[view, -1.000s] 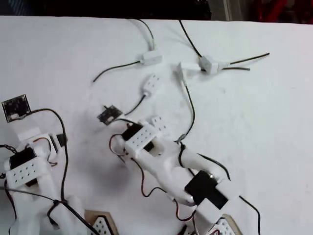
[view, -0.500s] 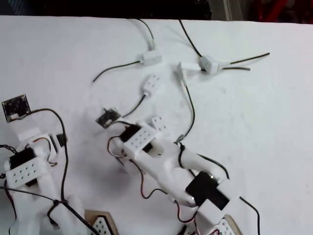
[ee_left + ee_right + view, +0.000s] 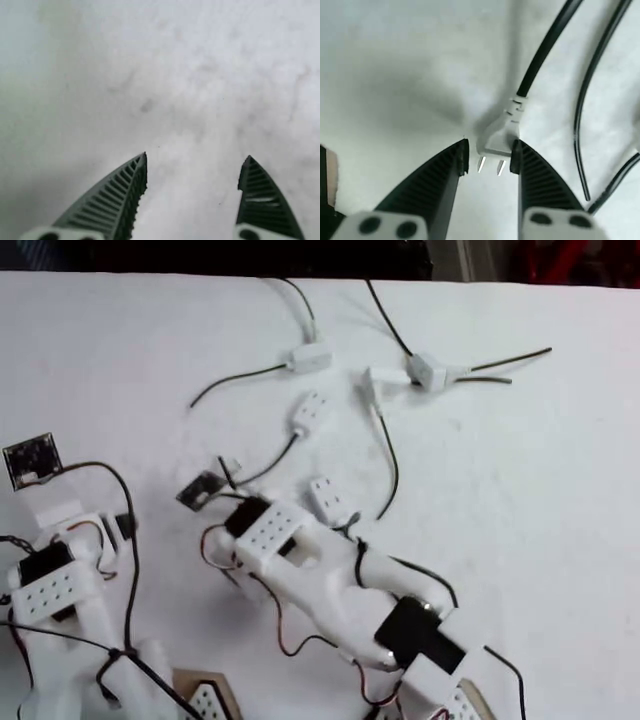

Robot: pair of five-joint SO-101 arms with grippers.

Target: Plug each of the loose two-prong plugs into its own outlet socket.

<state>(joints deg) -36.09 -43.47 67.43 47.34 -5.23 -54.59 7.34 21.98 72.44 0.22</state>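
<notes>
A white two-prong plug (image 3: 496, 141) on a black cord lies on the white table, prongs toward the right wrist camera. My right gripper (image 3: 490, 152) is open, one finger on each side of the plug: one touches it, the other stands a sliver off. From above, this gripper (image 3: 213, 483) is left of centre, with the plug (image 3: 232, 467) at its tips and the cord running to a white outlet socket (image 3: 309, 413). A second socket (image 3: 328, 498) lies beside the right arm. My left gripper (image 3: 192, 167) hangs open over bare table at the far left (image 3: 33, 461).
Two joined white plug-and-socket pairs (image 3: 308, 359) (image 3: 427, 371) with black cords lie at the back. Another plug (image 3: 369, 390) trails a cord (image 3: 391, 465) down the middle. The table's far right is bare.
My right arm has swung left, bringing its gripper around the plug's end and uncovering the second socket. The left arm has not moved.
</notes>
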